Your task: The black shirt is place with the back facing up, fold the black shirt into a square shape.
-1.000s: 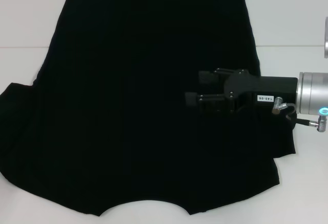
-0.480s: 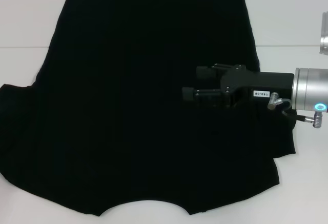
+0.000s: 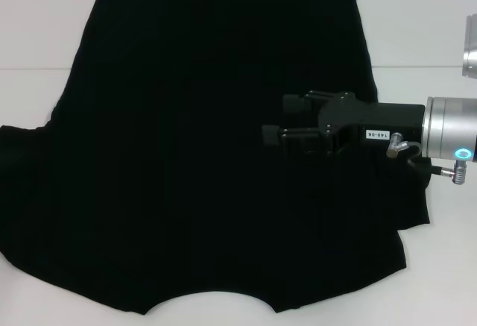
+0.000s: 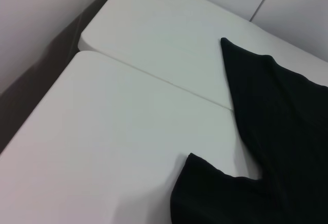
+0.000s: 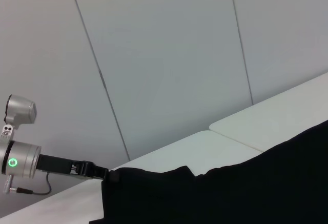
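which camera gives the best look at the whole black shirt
The head view: the black shirt lies spread flat on the table, the right gripper over it. The left wrist view shows one sleeve and side edge; the right wrist view shows a raised fold.

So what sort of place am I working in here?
Most likely a lab or test bench, not a home. The shirt lies on a plain white table made of joined panels, bare panelled walls stand behind, and the right claw is over the shirt.
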Tool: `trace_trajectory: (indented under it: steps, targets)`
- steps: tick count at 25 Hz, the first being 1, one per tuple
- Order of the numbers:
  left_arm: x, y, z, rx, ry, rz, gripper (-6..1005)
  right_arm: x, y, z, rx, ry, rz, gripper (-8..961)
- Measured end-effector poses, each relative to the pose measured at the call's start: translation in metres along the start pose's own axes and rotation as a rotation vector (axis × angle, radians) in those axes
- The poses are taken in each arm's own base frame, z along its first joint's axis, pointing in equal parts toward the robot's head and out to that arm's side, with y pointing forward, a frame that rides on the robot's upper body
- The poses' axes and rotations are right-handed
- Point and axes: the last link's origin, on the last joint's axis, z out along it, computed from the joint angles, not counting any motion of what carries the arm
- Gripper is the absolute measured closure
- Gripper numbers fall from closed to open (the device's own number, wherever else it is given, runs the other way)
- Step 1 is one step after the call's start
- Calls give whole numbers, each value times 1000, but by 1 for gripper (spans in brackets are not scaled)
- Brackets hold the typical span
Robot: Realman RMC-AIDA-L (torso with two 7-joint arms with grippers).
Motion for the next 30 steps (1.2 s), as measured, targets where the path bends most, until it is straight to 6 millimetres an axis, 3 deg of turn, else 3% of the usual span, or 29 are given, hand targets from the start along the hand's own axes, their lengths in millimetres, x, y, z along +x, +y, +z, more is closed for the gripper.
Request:
trace_trajectory:
  steps: [7, 11, 15, 20, 25, 30]
  targets:
    - [2, 2, 1, -9, 7, 4, 996, 0, 0, 0, -1, 0, -3, 43]
    - [6, 13, 7, -55, 1, 17, 996, 0, 0, 0, -1, 0, -7, 42]
    - [13, 33, 15, -148, -3, 35, 996, 1, 0, 0, -2, 1, -11, 42]
    - [21, 72, 26, -327, 1, 95, 996, 4, 0, -2, 2, 2, -10, 43]
    - [16, 109, 40, -486, -26, 146, 997, 8, 0, -4, 7, 4, -2, 43]
    - [3, 133, 53, -554, -108, 194, 935, 10, 0, -7, 7, 5, -1, 43]
